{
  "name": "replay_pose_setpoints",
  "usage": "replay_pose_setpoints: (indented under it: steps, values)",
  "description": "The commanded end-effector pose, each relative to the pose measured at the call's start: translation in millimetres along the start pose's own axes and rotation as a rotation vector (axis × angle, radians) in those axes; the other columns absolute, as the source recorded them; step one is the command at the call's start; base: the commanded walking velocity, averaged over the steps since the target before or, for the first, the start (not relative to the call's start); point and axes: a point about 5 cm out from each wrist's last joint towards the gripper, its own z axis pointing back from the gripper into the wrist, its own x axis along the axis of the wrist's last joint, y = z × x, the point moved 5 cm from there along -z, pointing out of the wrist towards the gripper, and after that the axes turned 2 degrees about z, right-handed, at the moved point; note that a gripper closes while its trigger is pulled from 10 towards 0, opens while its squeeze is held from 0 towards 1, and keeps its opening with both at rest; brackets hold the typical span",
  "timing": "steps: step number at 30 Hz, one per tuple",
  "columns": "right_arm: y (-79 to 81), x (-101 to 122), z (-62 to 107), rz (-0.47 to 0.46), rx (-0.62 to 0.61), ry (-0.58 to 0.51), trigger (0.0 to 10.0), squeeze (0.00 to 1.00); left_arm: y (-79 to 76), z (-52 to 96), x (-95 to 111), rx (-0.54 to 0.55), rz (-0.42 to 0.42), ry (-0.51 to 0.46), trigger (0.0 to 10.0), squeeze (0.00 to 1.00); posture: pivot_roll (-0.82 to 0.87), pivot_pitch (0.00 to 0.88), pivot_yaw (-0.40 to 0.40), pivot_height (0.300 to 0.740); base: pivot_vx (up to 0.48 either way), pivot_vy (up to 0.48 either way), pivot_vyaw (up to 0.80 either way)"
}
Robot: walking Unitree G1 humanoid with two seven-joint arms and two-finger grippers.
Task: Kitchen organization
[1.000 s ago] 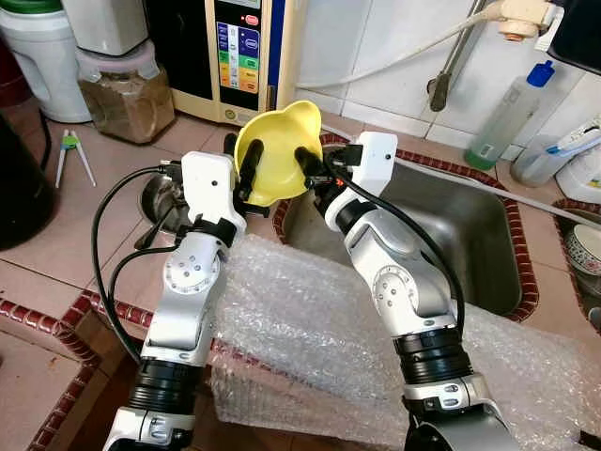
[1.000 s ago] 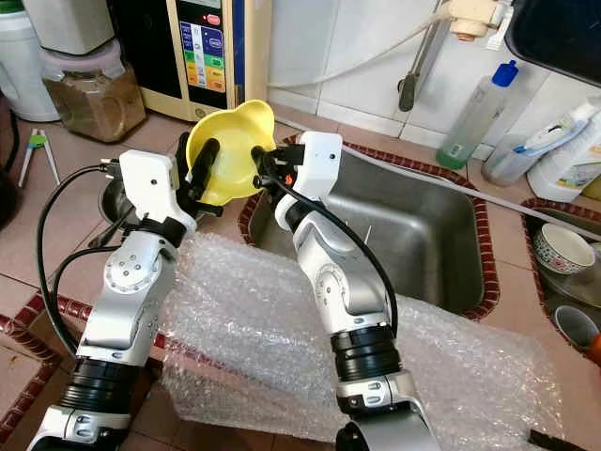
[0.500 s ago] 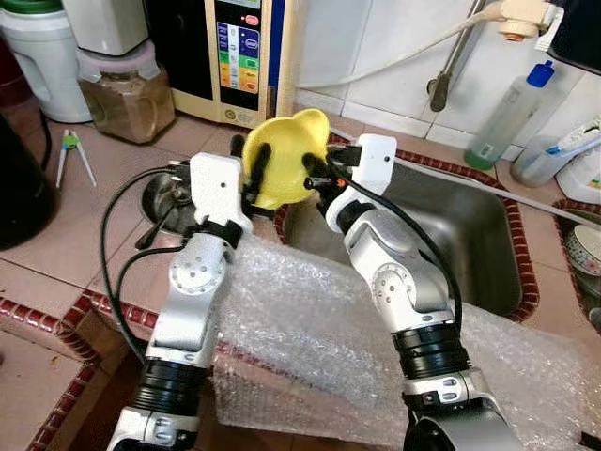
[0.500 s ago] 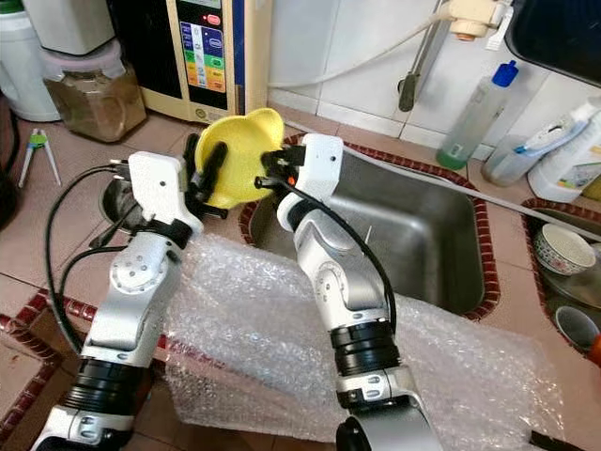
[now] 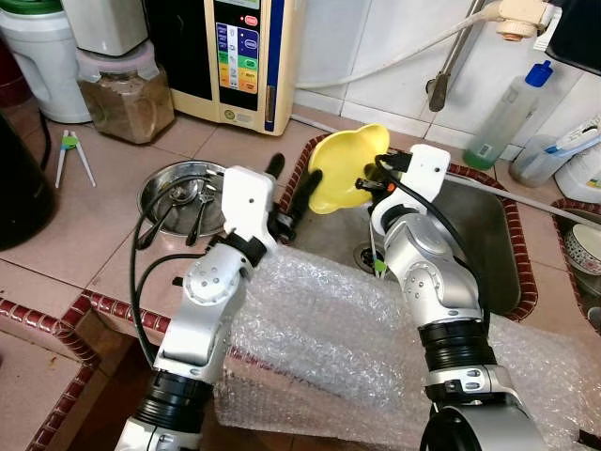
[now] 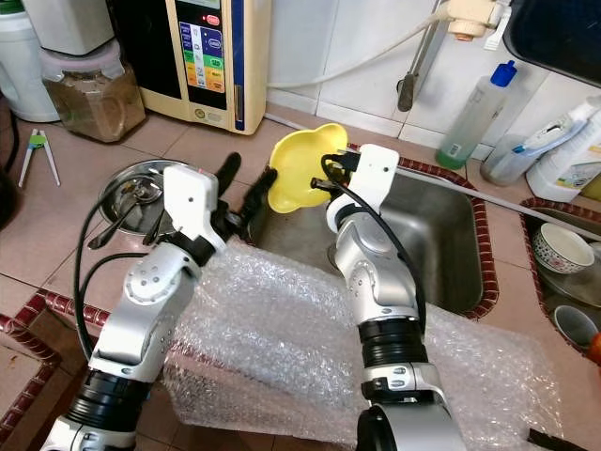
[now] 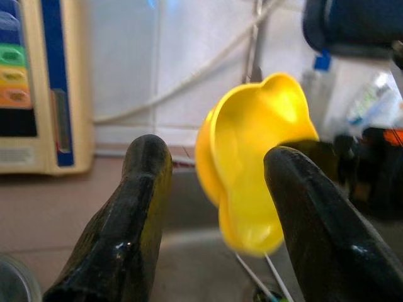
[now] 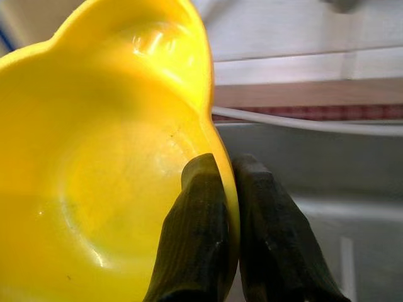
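Pinching the rim of one yellow bowl (image 5: 343, 171), the right gripper (image 8: 228, 207) holds it over the sink's (image 5: 488, 235) left edge; the left gripper (image 5: 291, 193), fingers spread, is just left of it, touching nothing

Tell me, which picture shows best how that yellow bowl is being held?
The right wrist view: the right gripper pinches the yellow bowl by its rim, one finger inside, one outside. Both eye views show the bowl held over the sink, the grip itself small. The left wrist view shows the bowl beyond the left gripper's open fingers, apart from them.
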Motion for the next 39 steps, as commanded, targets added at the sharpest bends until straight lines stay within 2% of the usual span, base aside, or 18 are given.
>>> replay_pose_setpoints:
  steps: [1, 2, 3, 4, 5, 6, 9, 11, 14, 17, 22, 23, 24, 37, 39]
  values:
    - [-25.3, 5.7, -1.6, 0.008, -0.101, -0.017, 0.0, 0.0, -10.3, 2.3, -0.6, -0.062, -0.012, 0.015, 10.0, 1.0, 0.1, 0.1, -0.11, 0.74, 0.0, 0.0, 0.0]
    - [-40.1, 2.9, -1.0, 0.016, -0.16, -0.004, 0.0, 0.0, -13.4, 5.3, -6.3, -0.095, -0.024, 0.045, 10.0, 1.0, 0.1, 0.099, -0.109, 0.74, 0.0, 0.0, 0.0]
    - [-40.1, 2.9, -1.0, 0.016, -0.16, -0.004, 0.0, 0.0, -13.4, 5.3, -6.3, -0.095, -0.024, 0.045, 10.0, 1.0, 0.1, 0.099, -0.109, 0.74, 0.0, 0.0, 0.0]
    - [-50.1, 0.9, -0.3, 0.021, -0.201, 0.006, 0.0, 0.0, -15.5, 7.6, -10.3, -0.117, -0.031, 0.066, 10.0, 1.0, 0.1, 0.099, -0.109, 0.74, 0.0, 0.0, 0.0]
    - [-50.1, 0.9, -0.3, 0.021, -0.201, 0.006, 0.0, 0.0, -15.5, 7.6, -10.3, -0.117, -0.031, 0.066, 10.0, 1.0, 0.1, 0.099, -0.109, 0.74, 0.0, 0.0, 0.0]
    - [-62.6, -2.4, 1.1, 0.015, -0.249, 0.019, 0.0, 0.0, -16.9, 11.2, -18.4, -0.136, -0.032, 0.107, 10.0, 1.0, 0.1, 0.098, -0.108, 0.74, 0.0, 0.0, 0.0]
    - [-72.0, -5.6, 2.5, 0.002, -0.283, 0.031, 0.0, 0.0, -16.7, 14.3, -24.5, -0.143, -0.037, 0.139, 10.0, 1.0, 0.1, 0.096, -0.106, 0.74, 0.0, 0.0, 0.0]
    - [-92.7, -14.6, 6.5, -0.024, -0.365, 0.061, 0.0, 0.0, -14.5, 18.9, -30.5, -0.14, -0.043, 0.175, 10.0, 1.0, 0.1, 0.096, -0.104, 0.74, 0.0, 0.0, 0.0]
    - [-100.2, -19.1, 8.4, -0.035, -0.394, 0.075, 0.0, 0.0, -13.0, 20.3, -31.7, -0.135, -0.046, 0.182, 10.0, 1.0, 0.1, 0.096, -0.104, 0.74, 0.0, 0.0, 0.0]
    - [-114.7, -31.7, 11.9, -0.055, -0.454, 0.12, 0.0, 0.0, -7.5, 26.1, -40.7, -0.136, -0.083, 0.238, 10.0, 1.0, 0.11, 0.103, -0.107, 0.74, 0.0, 0.0, 0.0]
    - [-110.8, -37.8, 11.3, -0.081, -0.438, 0.14, 0.0, 0.0, -4.9, 28.5, -43.2, -0.129, -0.089, 0.253, 10.0, 1.0, 0.11, 0.098, -0.105, 0.74, 0.0, 0.0, 0.0]
    - [-108.2, -40.2, 11.2, -0.08, -0.43, 0.149, 4.0, 0.37, -4.8, 28.9, -44.1, -0.13, -0.092, 0.257, 10.0, 1.0, 0.11, 0.098, -0.106, 0.74, 0.0, 0.0, 0.0]
    - [-106.1, -42.7, 11.0, -0.084, -0.425, 0.159, 10.0, 1.0, -5.3, 29.4, -44.7, -0.132, -0.098, 0.262, 10.0, 1.0, 0.11, 0.098, -0.106, 0.74, 0.0, 0.0, 0.0]
    - [-107.4, -48.2, 11.0, -0.064, -0.432, 0.184, 10.0, 1.0, -7.1, 28.5, -45.8, -0.128, -0.113, 0.269, 10.0, 1.0, 0.11, 0.1, -0.111, 0.74, 0.0, 0.0, 0.0]
    - [-97.5, -44.4, 6.9, -0.047, -0.377, 0.16, 10.0, 1.0, -4.9, 28.0, -45.2, -0.115, -0.129, 0.268, 10.0, 1.0, 0.11, 0.1, -0.112, 0.74, 0.0, 0.0, 0.0]
